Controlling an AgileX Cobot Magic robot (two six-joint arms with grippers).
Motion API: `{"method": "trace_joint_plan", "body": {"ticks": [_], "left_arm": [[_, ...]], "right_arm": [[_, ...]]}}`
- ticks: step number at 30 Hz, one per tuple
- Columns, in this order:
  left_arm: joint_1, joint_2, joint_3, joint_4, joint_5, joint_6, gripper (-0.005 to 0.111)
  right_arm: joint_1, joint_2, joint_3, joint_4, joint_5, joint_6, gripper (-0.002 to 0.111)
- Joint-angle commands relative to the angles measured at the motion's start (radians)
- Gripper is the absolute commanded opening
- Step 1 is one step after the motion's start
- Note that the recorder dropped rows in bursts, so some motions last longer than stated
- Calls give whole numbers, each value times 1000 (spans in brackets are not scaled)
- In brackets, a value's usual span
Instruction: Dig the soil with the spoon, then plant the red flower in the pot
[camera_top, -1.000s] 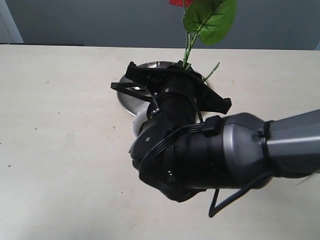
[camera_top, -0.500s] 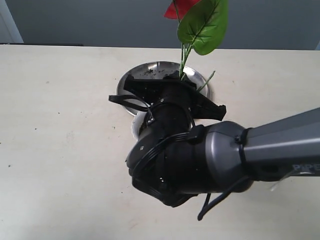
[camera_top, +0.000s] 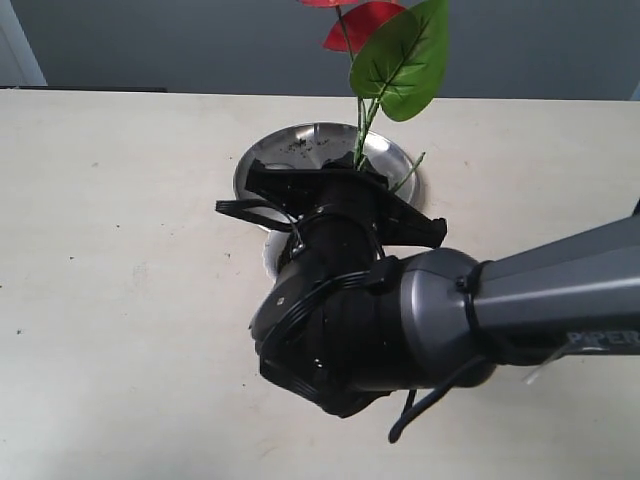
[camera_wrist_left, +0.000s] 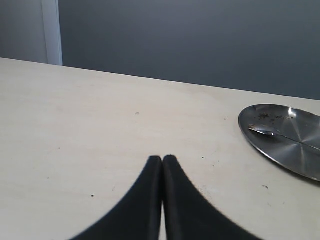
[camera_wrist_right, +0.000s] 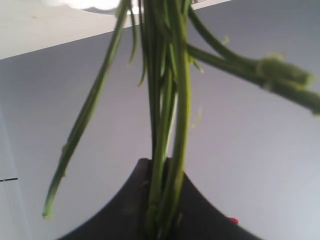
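Right gripper (camera_wrist_right: 162, 200) pinches glossy red flower (camera_top: 395, 55) by thin stems.

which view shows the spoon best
The left wrist view: the spoon lies in plain sight on the steel plate, bowl and thin handle both visible. In the exterior view the right arm hides most of the plate, so no spoon can be made out. The right wrist view shows only flower stems.

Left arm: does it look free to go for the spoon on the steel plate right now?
Probably yes. The left gripper is shut on nothing over bare table, and the spoon lies uncovered on the steel plate, with nothing between them, though it must open first.
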Motion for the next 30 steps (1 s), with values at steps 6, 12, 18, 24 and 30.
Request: {"method": "trace_joint_plan", "body": {"ticks": [6,12,18,24,30], "left_arm": [[2,-5,2,2,-15,-1,0],[2,-5,2,2,-15,-1,0],[2,-5,2,2,-15,-1,0],[2,-5,2,2,-15,-1,0],[2,-5,2,2,-15,-1,0]], "right_arm": [[5,13,3,45,-62,-2,1],[9,26,3,57,-78,-2,1],[9,26,3,34,-68,22,1],[16,26,3,26,-61,68,3],[22,26,3,28,-59,75,17]]}}
